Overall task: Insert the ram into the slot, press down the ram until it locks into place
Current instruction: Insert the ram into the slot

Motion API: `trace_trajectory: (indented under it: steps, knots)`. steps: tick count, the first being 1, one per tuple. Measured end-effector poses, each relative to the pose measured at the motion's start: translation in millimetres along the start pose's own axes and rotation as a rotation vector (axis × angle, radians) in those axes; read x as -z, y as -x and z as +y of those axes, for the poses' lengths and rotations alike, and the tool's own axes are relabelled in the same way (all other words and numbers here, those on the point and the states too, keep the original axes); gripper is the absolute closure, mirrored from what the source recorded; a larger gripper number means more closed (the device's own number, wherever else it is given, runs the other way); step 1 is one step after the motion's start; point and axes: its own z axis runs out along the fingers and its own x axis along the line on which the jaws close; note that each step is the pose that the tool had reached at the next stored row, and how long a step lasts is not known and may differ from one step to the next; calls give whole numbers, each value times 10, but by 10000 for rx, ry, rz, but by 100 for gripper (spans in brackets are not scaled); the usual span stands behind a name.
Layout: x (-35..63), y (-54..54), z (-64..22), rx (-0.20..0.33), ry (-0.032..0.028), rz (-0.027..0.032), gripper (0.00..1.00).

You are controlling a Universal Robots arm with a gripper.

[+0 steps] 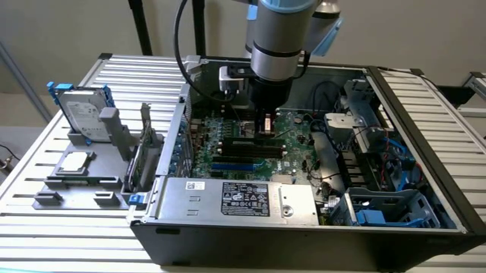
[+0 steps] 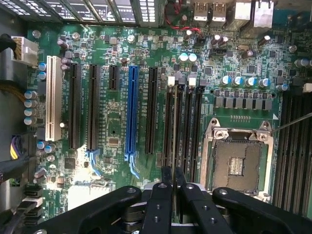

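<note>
My gripper (image 1: pixel 267 132) hangs low inside the open computer case, over the green motherboard (image 1: pixel 292 128). In the wrist view its black fingers (image 2: pixel 165 190) stand almost together, and the gripper (image 2: pixel 173 176) is shut on the ram (image 2: pixel 174 131). The ram shows edge-on as a thin strip running away from the fingers. It lies along the group of parallel black memory slots (image 2: pixel 187 126), in line with one of them. Whether it is seated in the slot or just above it, I cannot tell. From the exterior view the slots (image 1: pixel 247 149) lie just below the fingertips.
A blue slot (image 2: pixel 130 112), longer black card slots (image 2: pixel 74 107) and a white slot (image 2: pixel 52 105) lie to one side of the ram, the bare CPU socket (image 2: pixel 239 161) to the other. The power supply (image 1: pixel 235 196), blue drive cage (image 1: pixel 387 210) and cables (image 1: pixel 334 122) crowd the case; a hard drive (image 1: pixel 85 114) stands outside.
</note>
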Motion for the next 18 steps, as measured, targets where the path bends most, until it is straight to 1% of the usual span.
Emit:
trace_trajectory:
  steps: [2,6,10,13,16,18]
  knots:
    - [-8,0,0,0,0,21,87]
    - [-25,0,-1,-2,2,91,87]
    - [-33,0,-1,-2,2,121,87]
    - [-39,0,-1,-5,4,191,87]
    - [-45,0,-1,-6,7,281,87]
    - [-48,0,-1,-6,9,323,87]
